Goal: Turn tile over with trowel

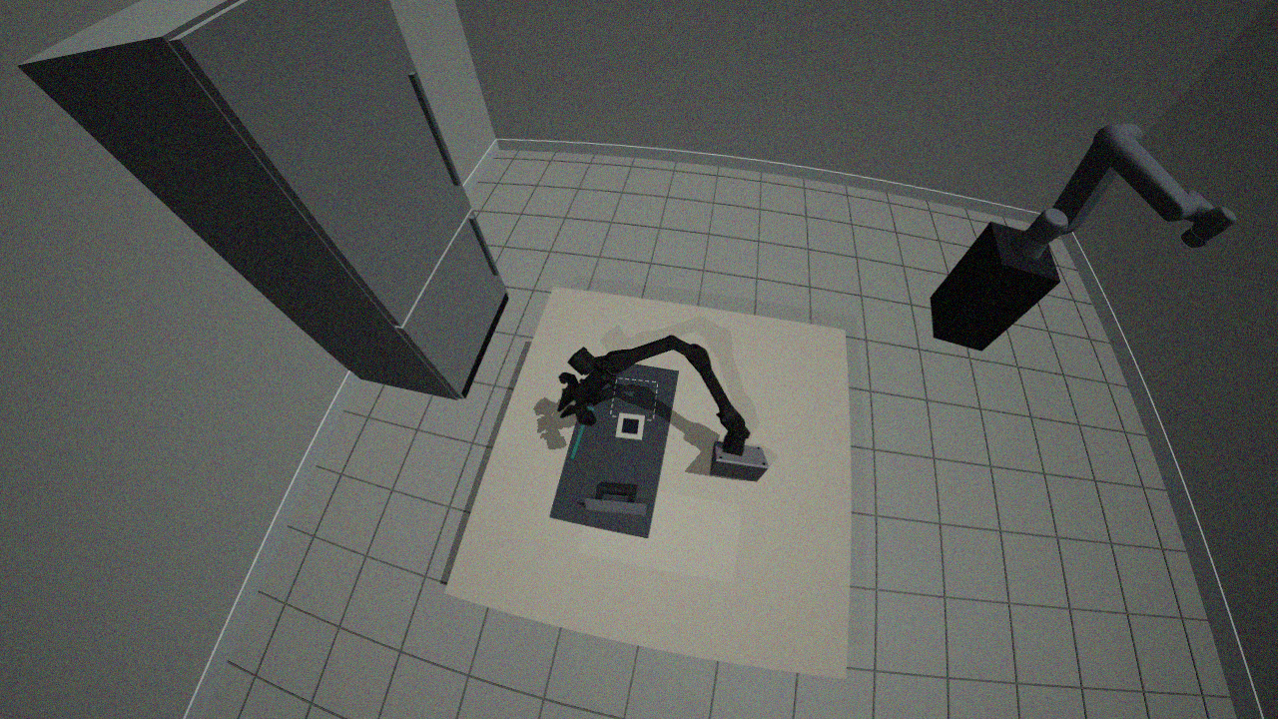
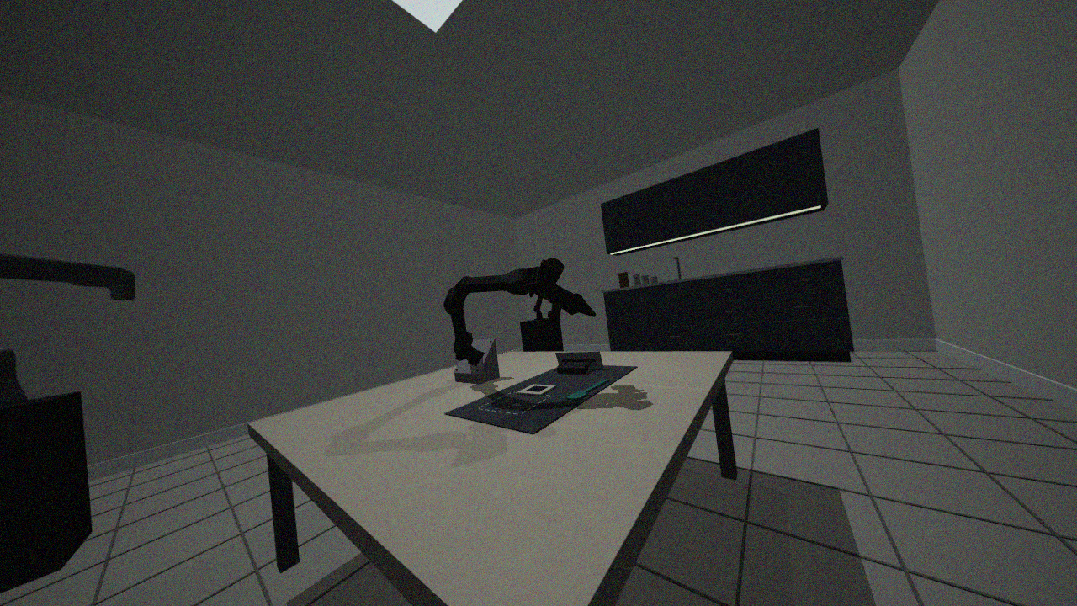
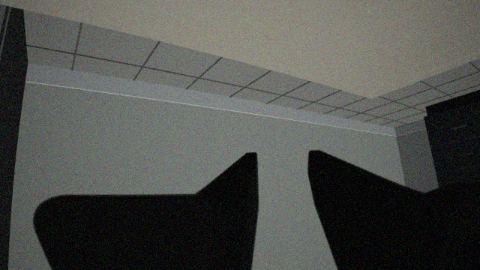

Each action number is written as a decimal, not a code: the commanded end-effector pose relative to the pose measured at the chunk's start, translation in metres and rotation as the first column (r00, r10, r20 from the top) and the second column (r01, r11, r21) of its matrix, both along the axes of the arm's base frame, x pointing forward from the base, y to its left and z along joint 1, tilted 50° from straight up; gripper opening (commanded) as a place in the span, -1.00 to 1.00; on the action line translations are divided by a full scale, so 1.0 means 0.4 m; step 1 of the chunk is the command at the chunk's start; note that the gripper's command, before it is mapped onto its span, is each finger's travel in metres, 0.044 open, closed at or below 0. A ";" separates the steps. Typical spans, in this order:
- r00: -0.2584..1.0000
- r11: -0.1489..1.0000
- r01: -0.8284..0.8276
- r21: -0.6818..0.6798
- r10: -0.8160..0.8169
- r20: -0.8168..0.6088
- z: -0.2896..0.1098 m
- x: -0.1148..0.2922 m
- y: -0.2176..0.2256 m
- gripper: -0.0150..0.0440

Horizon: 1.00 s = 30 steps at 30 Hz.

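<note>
The tile is a pale square with a dark centre, lying flat on the dark mat just beside the dashed outline. The teal trowel lies along the mat's long edge, apart from the tile; the arm hides part of it in the top view. My gripper is held well above the table near that edge. Its fingertips stand apart with nothing between them, so it is open and empty. No tile or trowel shows in the wrist view.
A dark rack with a raised plate stands at the other end of the mat. The arm's base is on the table beside the mat. A tall cabinet and another arm on a black pedestal stand off the table.
</note>
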State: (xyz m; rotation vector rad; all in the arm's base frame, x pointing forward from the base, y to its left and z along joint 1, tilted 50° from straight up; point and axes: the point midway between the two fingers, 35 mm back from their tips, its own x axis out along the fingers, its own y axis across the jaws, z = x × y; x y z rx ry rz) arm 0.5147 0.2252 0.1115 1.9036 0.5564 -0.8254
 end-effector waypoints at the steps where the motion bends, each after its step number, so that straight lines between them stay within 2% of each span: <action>1: 0.992 0.995 -0.032 -0.090 0.020 -0.128 -0.119 -0.070 0.038 -0.15; 16: 0.891 0.904 -0.227 -0.363 0.043 -0.452 -0.384 -0.325 0.095 -0.15; 30: 0.764 0.675 -0.458 -0.578 -0.033 -0.645 -0.527 -0.561 0.067 -0.15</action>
